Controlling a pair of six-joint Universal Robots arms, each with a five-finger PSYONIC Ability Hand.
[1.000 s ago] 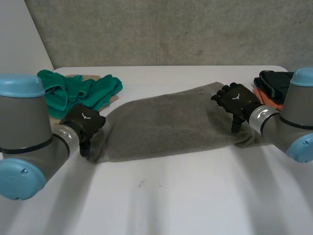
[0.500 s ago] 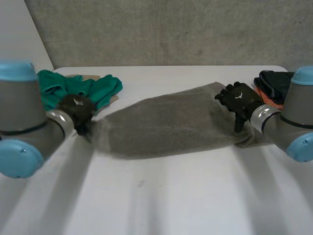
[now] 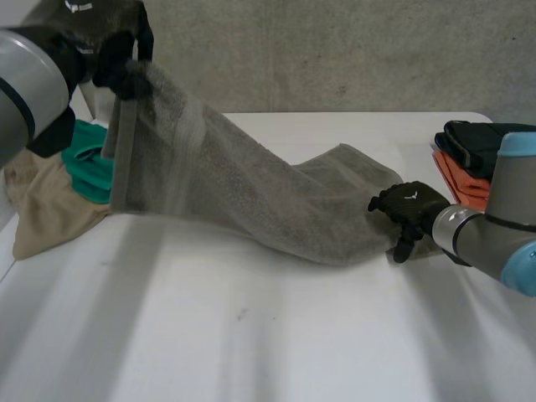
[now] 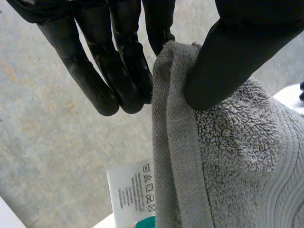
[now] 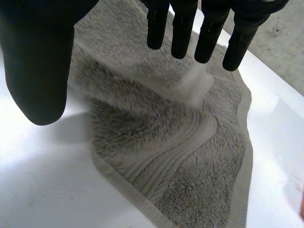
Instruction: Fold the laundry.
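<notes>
A grey towel (image 3: 251,188) stretches from high at the left down to the table (image 3: 276,335) at the right. My left hand (image 3: 117,50) is raised above the table's far left corner, shut on the towel's left end. In the left wrist view the thumb (image 4: 228,52) pinches the towel's hem (image 4: 173,142) against the fingers (image 4: 114,71), and a white care label (image 4: 133,190) hangs below. My right hand (image 3: 410,209) is at the towel's right end, which lies on the table. In the right wrist view its fingers (image 5: 190,28) are straight and spread over the towel (image 5: 166,142).
A green cloth (image 3: 84,167) and a beige cloth (image 3: 42,213) lie at the table's left edge, under the lifted towel end. A stack of folded black and orange clothes (image 3: 469,146) sits at the far right. A grey wall stands behind the table.
My left hand has shut on the towel's left end and lifted it high to the left. The towel now slopes up from the table. My right hand has slid slightly toward the near edge.
</notes>
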